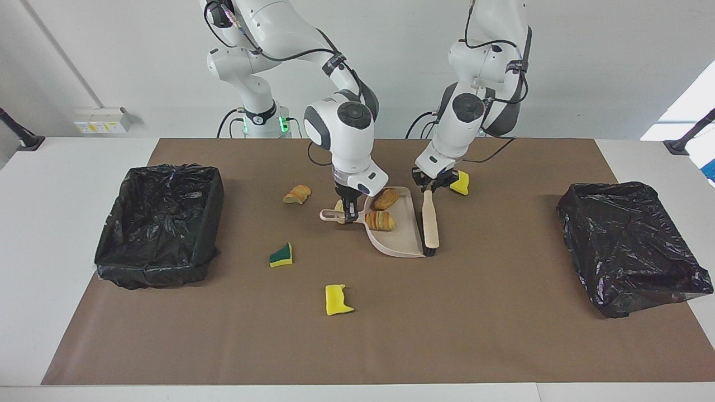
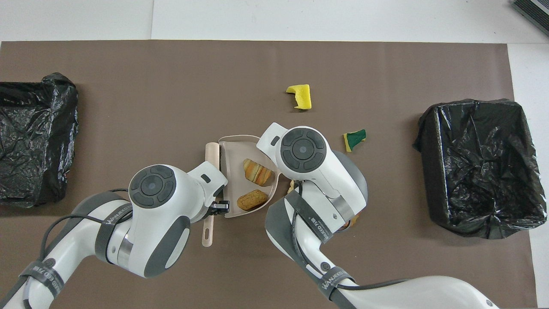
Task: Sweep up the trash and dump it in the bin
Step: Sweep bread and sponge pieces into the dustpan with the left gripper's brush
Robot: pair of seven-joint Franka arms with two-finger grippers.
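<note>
Brown bread chunks [image 1: 381, 210] lie in the dustpan [image 1: 399, 241] between end effectors pinching dustpan and brush [image 1: 429, 219].

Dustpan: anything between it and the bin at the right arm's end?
Yes. On the overhead view, the green-and-yellow sponge wedge sits on the mat between the dustpan and that bin; so does a piece of bread, partly under the right arm.

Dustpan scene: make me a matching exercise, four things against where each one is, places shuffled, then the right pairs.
Things:
1. two bread-like chunks
2. brush
3. green-and-yellow sponge wedge
4. dustpan handle

Places:
A. held by the right gripper
B. in the dustpan
C. on the brown mat, toward the right arm's end of the table from the dustpan
D. at the dustpan's open edge, held by the left gripper

Pairs: 1-B, 2-D, 3-C, 4-A
</note>
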